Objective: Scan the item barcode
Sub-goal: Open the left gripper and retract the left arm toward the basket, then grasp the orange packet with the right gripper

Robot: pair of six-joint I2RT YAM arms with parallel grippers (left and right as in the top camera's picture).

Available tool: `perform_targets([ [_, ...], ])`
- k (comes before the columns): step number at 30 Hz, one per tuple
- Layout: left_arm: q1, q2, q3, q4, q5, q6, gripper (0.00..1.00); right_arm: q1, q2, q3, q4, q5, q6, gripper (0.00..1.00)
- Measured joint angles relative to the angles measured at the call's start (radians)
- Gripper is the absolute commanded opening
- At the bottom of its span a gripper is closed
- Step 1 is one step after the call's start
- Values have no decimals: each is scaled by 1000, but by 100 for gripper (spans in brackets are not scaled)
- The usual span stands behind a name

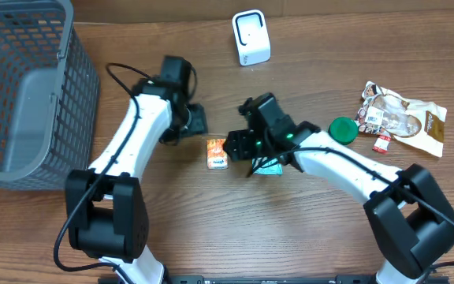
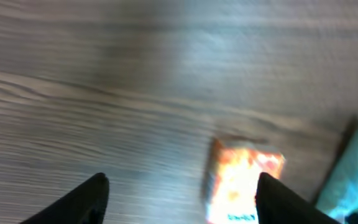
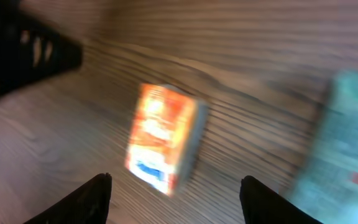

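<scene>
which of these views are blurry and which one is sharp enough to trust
Overhead: sharp and evenly lit, the small orange carton lies crisp on the wooden table. Left wrist: soft all over, the carton's print a glowing smear. Right wrist: streaky blur, the carton smeared and the teal packet a pale smudge; no print readable in either wrist view.

Wood table (image 1: 211, 229) w/ box (image 1: 217, 153), basket (image 1: 79, 95), scanner (image 1: 251, 38)

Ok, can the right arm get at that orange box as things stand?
Probably yes: the orange box lies on bare table just ahead of the open right gripper, with the teal packet off to one side and the left gripper beyond it.
</scene>
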Motion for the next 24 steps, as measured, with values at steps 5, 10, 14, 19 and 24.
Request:
perform_targets([
  [5,72,0,6,-27,-70,4,100,68,18,0,85,109,37,68],
  [10,116,0,6,-64,-121,7,100,111,61,0,132,255,60,68],
  [14,115,0,6,-78,-157,7,100,114,113,0,135,296,93,68],
  [19,116,0,3,-55,-187,7,100,114,150,0,146,280,111,62],
  [24,116,0,2,-47,-190,7,100,114,152,0,146,259,125,54],
])
